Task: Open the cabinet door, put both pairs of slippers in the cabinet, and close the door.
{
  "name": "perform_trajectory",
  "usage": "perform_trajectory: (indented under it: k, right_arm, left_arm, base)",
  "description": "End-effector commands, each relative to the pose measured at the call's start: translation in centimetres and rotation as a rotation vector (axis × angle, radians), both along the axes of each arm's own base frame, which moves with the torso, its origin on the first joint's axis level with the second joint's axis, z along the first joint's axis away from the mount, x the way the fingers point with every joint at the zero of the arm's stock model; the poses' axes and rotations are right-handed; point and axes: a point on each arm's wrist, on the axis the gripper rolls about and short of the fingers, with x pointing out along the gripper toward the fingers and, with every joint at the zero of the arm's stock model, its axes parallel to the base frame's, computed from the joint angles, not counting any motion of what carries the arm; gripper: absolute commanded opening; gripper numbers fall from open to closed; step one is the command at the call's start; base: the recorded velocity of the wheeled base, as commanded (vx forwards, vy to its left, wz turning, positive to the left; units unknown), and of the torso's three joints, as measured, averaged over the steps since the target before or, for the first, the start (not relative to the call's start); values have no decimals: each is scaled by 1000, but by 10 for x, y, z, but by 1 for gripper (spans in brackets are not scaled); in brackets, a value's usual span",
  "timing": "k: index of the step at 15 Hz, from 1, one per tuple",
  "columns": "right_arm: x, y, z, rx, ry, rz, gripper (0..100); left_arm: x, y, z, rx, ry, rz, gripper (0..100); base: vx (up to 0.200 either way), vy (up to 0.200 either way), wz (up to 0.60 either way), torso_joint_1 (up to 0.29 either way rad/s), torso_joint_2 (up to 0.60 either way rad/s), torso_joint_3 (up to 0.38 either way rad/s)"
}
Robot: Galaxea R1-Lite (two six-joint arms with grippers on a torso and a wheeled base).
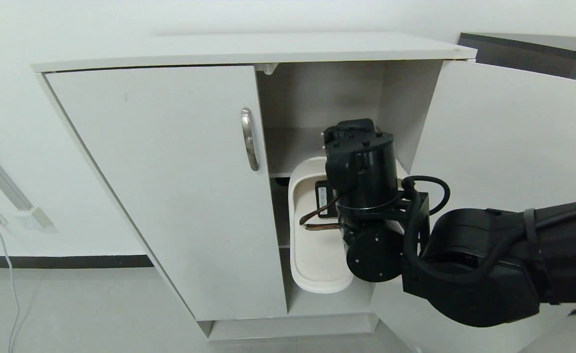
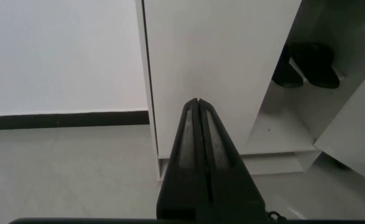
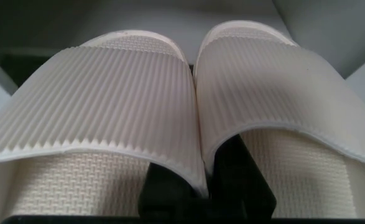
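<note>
Head view: my cream ribbed rubber slippers point to 12 o'clock, into the open white cabinet. Right gripper squeezes them; left gripper is pressed together, empty.

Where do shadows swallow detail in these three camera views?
Head view: the white wooden cabinet is evenly lit outside, its open compartment shaded, darkest under the shelf beside the cream ribbed foam slippers. Left wrist view: the black slippers sit in shadow, detail lost. Right wrist view: the cabinet interior behind the cream slippers is dim.
</note>
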Motion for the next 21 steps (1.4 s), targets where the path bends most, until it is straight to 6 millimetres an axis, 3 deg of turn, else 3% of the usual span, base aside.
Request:
perform_trajectory:
  k: [1,6,18,21]
  right_arm:
    - [3,0,2,7,-4,-2,0]
    - [10,-1,-4,-7,7,-10,0]
    - [15,7,-10,-27,14,16,0]
    - [21,10,-6,-27,8,53,0]
  left_arm:
    - [0,0,0,-1,1,1,0]
    - [0,0,0,0,1,1,0]
    - [0,0,0,-1,1,0,0]
    - [0,0,0,-3,1,0,0]
  base:
    - [0,0,0,0,0,0]
    - [0,0,0,0,0,0]
    - [200,0,0,4,4,6]
    - [0,0,0,0,0,0]
